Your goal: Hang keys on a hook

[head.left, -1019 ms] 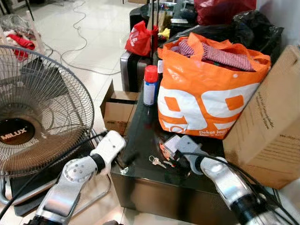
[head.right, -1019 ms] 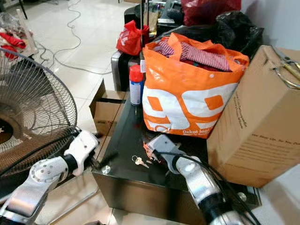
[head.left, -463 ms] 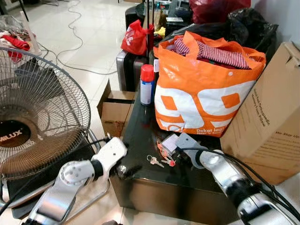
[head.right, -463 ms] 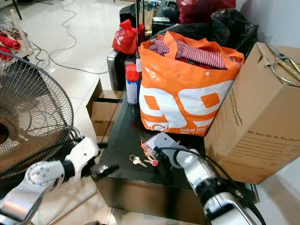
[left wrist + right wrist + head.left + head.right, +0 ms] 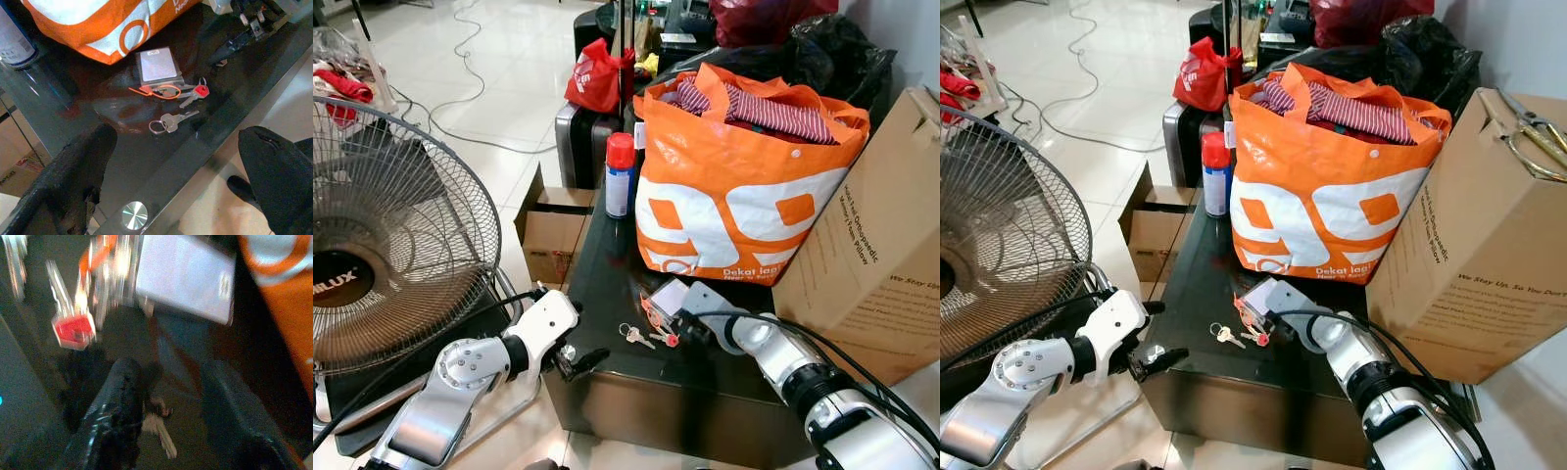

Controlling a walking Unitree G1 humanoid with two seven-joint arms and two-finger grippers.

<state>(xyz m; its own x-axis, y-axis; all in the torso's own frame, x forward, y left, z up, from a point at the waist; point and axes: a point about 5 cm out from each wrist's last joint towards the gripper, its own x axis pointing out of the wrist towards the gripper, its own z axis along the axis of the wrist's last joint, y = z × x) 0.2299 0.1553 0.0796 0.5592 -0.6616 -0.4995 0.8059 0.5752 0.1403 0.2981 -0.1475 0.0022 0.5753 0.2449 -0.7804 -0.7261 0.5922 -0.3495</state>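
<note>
Behind keys point(image 5: 639, 336), orange bag point(image 5: 744, 186)

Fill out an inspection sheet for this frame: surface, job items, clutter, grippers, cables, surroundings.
Surface: dark glass table, glossy, with a round metal fitting near its front corner.
Job's things: silver keys and a red-headed key lie flat on the glass beside a small grey card with an orange loop. No hook seen.
Clutter: orange shopping bag stuffed with striped cloth, spray can with a red cap, cardboard box leaning at the table's right.
Grippers: right gripper open, low over the glass by the keys; left gripper open at the table's front corner, holding nothing.
Cables: black cable along the right arm; cords across the floor.
Surroundings: floor fan, small open carton, tiled floor.
</note>
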